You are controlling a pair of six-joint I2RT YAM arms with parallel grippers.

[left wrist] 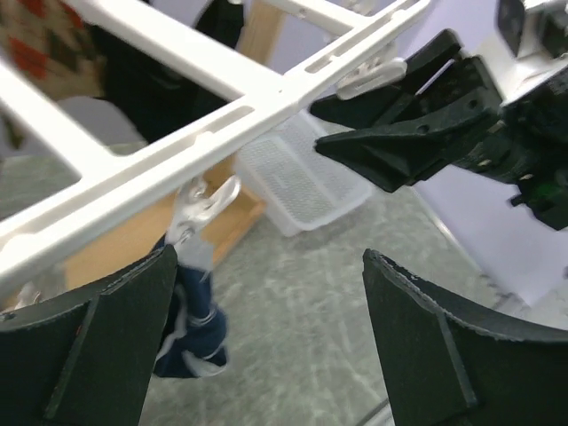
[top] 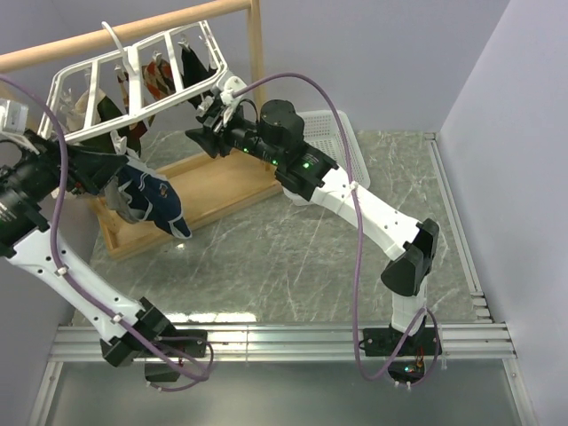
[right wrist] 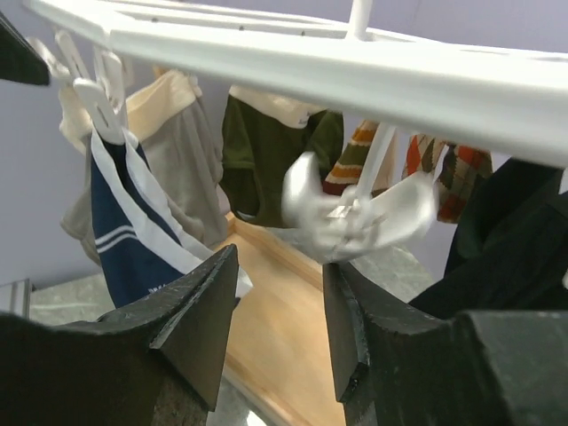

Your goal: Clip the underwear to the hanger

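Navy underwear (right wrist: 133,240) with white trim hangs from a single white clip (right wrist: 93,89) on the near edge of the white grid hanger (left wrist: 222,124), toward its left corner. One side is pinched and the rest droops loose. Beige, dark green and striped garments hang further back.

The left gripper (left wrist: 266,266) is spread wide just below that edge and holds nothing. The right gripper (right wrist: 280,262) is under the hanger's right end, its jaws partway apart and nothing visibly between them. A free clip (right wrist: 355,209) dangles just beyond its fingertips, blurred as if swinging.

I see three risks. The jaws could close on air if the clip swings away. The hanger hangs by a hook from the wooden rail (top: 133,31), so a nudge could tilt it. A tug on the loose fabric could pull it from its only clip.
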